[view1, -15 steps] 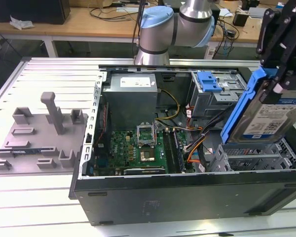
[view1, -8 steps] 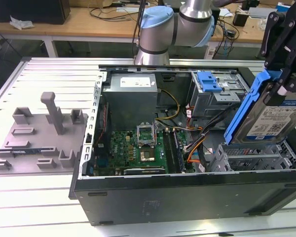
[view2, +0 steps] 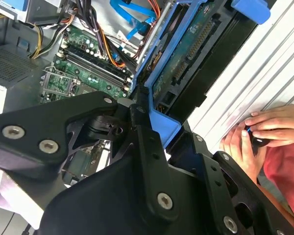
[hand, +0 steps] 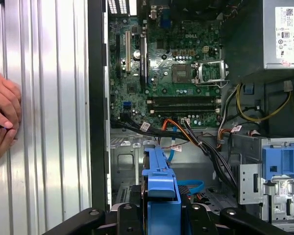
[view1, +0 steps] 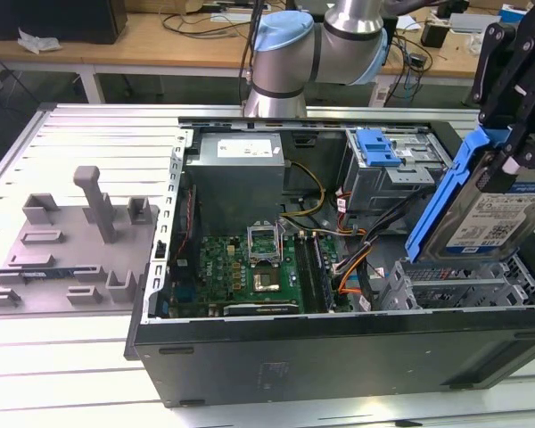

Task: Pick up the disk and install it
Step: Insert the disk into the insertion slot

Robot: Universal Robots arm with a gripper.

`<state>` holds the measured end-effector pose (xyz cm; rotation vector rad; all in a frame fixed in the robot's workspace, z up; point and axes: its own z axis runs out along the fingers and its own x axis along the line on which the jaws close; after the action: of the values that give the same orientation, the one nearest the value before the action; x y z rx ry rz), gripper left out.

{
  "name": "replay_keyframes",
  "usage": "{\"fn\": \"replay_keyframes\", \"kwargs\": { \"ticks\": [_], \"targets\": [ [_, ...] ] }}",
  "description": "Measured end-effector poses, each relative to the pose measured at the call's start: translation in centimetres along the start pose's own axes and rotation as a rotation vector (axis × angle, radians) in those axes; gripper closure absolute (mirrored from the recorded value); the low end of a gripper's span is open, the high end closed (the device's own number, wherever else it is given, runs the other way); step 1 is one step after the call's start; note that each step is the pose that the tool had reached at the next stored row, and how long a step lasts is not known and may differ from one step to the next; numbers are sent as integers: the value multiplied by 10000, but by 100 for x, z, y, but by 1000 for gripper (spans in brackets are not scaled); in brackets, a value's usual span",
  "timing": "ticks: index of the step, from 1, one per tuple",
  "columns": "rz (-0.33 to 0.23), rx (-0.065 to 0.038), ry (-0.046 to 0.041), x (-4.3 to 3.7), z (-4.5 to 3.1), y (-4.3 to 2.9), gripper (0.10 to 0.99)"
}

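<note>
I am holding the disk (view1: 495, 209) in the gripper (view1: 510, 150). The jaws are clamped on one end of its blue carrier frame (view2: 159, 120), so the drive is hanging down from them at a slant, its free end pointing at the drive cage (view1: 464, 285) just beneath. I judge I am keeping it slanted like this so that the frame's rails can line up with the cage's slot inside the open computer case (view1: 339, 357). Whether its lowest corner is touching the cage I cannot tell.

Well off to one side of the jaws, beyond the case wall, a person's hands (hand: 2, 117) are resting on the ribbed table (hand: 49, 98), clear of the drive.

The disk is showing a silver-grey body with a white-and-blue label on the face turned to the exterior view, and blue plastic running along its edges. In the second wrist view its underside is showing a green circuit board (view2: 186, 54) with a row of connector pins.
</note>
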<state>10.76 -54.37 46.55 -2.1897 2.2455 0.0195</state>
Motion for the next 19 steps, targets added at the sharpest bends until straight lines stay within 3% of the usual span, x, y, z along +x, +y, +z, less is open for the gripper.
{"fn": "replay_keyframes", "kwargs": {
  "ticks": [19],
  "targets": [
    [-2, 0, -2, 36, 125, -18, 718]
  ]
}}
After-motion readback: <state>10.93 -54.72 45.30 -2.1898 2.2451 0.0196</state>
